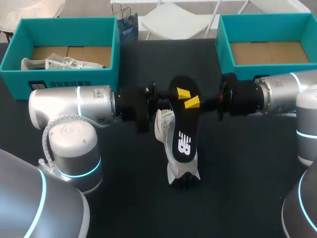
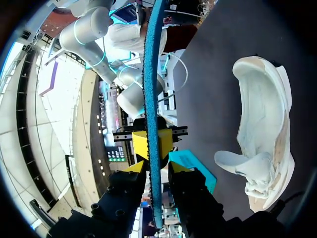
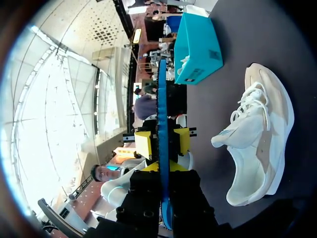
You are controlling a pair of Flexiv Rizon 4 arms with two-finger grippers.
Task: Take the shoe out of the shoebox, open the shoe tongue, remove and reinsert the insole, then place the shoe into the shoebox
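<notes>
- Nearest us, the shoe (image 1: 163, 130) lies on the dark counter (image 1: 124, 198), its long axis running from our side toward the far edge
- Just above it hangs the insole (image 1: 183, 134), held flat along much the same line. Its near end is over the shoe and its far end is raised between our two arms
- The left pincer (image 2: 156, 168) is closed narrow on that far end, with a yellow tip against each face of the insole
- The right pincer (image 3: 162, 169) clamps the same end from the opposite side, equally narrow
- So neither arm is nearer — the shoe shows below the insole, slightly toward the left arm, and we judge reinsertion needs the insole tipped down along that shared axis
- Farthest off, well apart from both, the left shoebox (image 1: 64, 79) holds a second shoe (image 1: 59, 63), while the right shoebox (image 1: 224, 47) shows only its cardboard floor — likely where the shoe goes
</notes>
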